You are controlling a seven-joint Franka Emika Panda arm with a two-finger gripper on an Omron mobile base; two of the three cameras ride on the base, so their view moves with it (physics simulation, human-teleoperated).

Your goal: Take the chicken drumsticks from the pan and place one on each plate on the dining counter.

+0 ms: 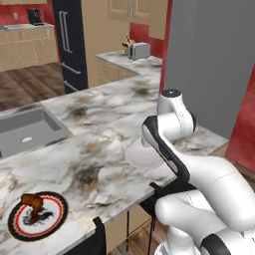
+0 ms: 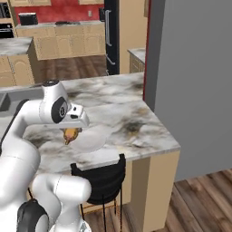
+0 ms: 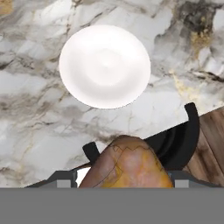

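The gripper [image 3: 124, 175] pinches the golden-yellow drumstick [image 3: 127, 164] above the marbled tabletop [image 3: 35, 113], near the plain white plate [image 3: 105, 65]; the reddish-brown drumstick [image 1: 33, 201] lies on the patterned-rim plate [image 1: 55, 221].

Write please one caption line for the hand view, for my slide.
The hand holds a golden drumstick above the marbled dining counter, near the plain white plate.

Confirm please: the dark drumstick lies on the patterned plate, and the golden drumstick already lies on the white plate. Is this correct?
Not quite. The hand view shows the white plate bare; the golden drumstick is in the gripper, above the dining counter. The dark drumstick does lie on the patterned plate.
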